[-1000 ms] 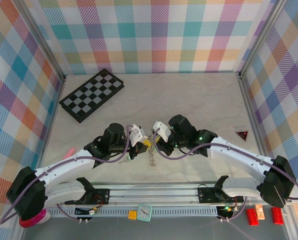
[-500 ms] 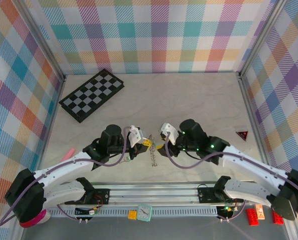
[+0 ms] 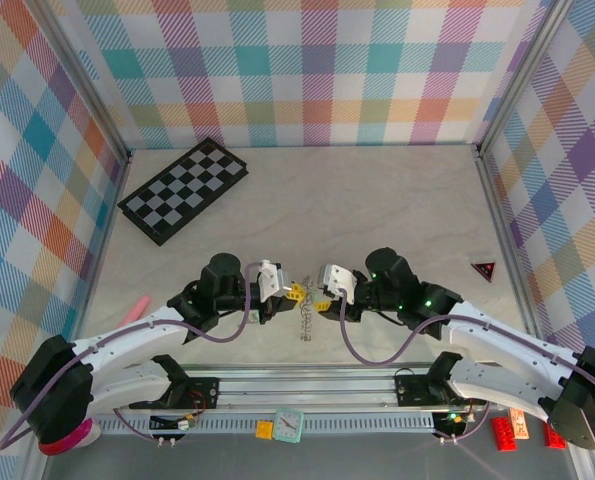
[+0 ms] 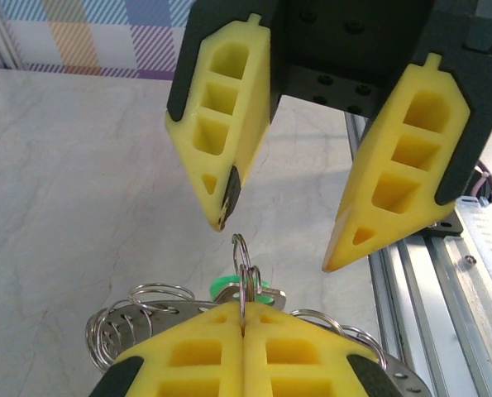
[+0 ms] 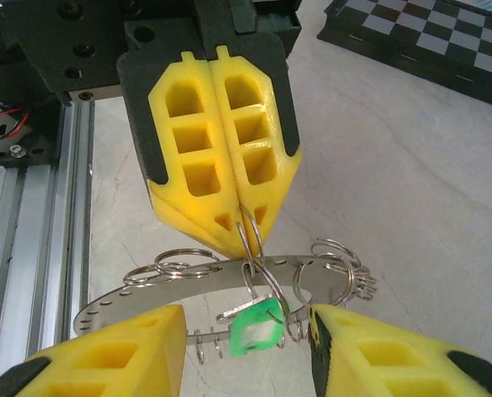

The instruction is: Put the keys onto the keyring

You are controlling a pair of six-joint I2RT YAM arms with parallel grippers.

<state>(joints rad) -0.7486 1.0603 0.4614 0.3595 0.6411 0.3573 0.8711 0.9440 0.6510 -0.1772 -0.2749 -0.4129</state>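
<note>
Around — marbled table (image 3: pixel 377 200), plaid walls (image 3: pixel 307 70); left hand (image 5: pixel 244 222) pinching keyring (image 5: pixel 121 296).

keyring (image 3: pixel 304 320) between left gripper (image 3: pixel 292 292) and right gripper (image 3: pixel 320 302); chessboard (image 3: pixel 184 189) behind, leftward

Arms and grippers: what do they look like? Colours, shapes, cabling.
Left arm and right arm: white link shells, black joint housings, with a purple cable looping along each. Small green lights glow on the right arm. Left gripper and right gripper match: yellow wedge fingers with rectangular hollow pockets, tapering to narrow tips, set in black backing on a black body.
</note>
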